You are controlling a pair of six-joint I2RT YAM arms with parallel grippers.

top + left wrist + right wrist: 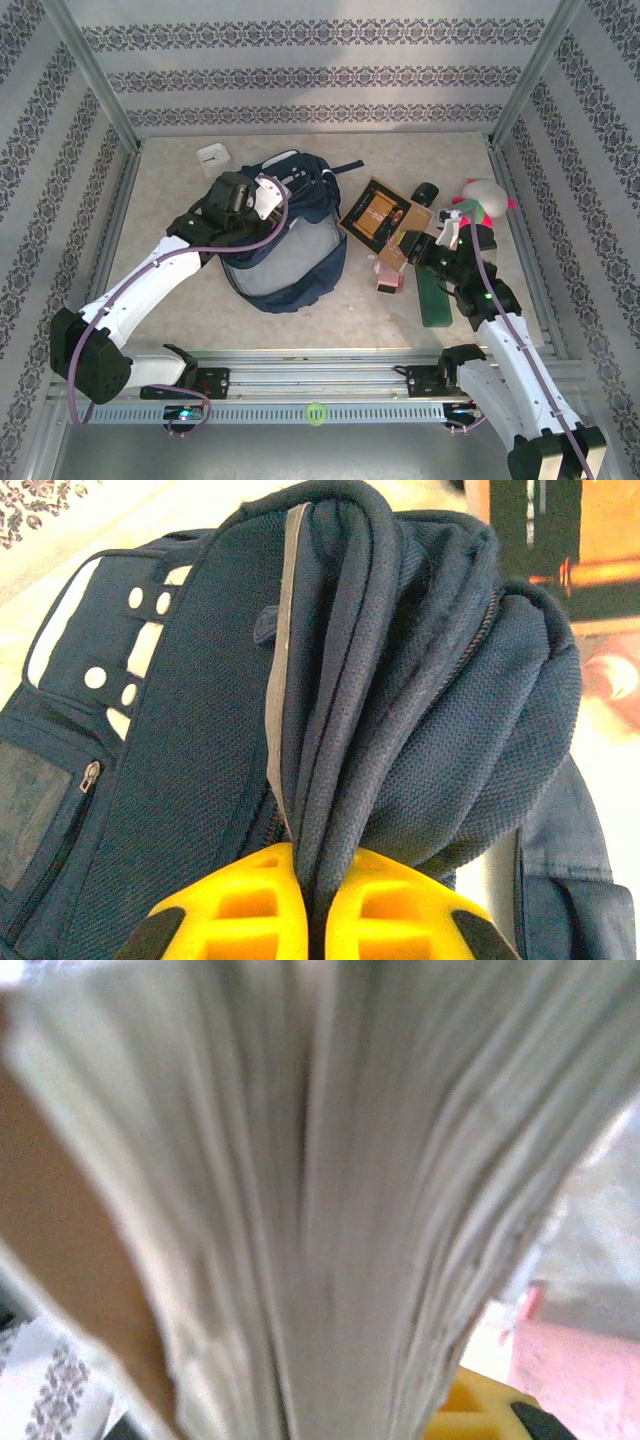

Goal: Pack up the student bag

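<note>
The student bag [295, 255], a navy blue backpack, lies left of the table's middle with its mouth turned toward the near side. My left gripper [268, 192] is at the bag's top. In the left wrist view it [318, 880] is shut on a bunched fold of the bag's rim [340, 680], pinched between the yellow fingers [230, 910]. My right gripper [412, 243] is shut on the near corner of a brown book [375, 215]. The book's pale page edges [330, 1200] stand close and blurred before the right wrist camera, with one yellow finger [470, 1410] beside them.
A pink item [388, 272] and a flat green one [435, 295] lie by the right arm. A plush toy [485, 200] and a small black object [425, 190] sit at the back right. A small white box [213, 157] is at the back left.
</note>
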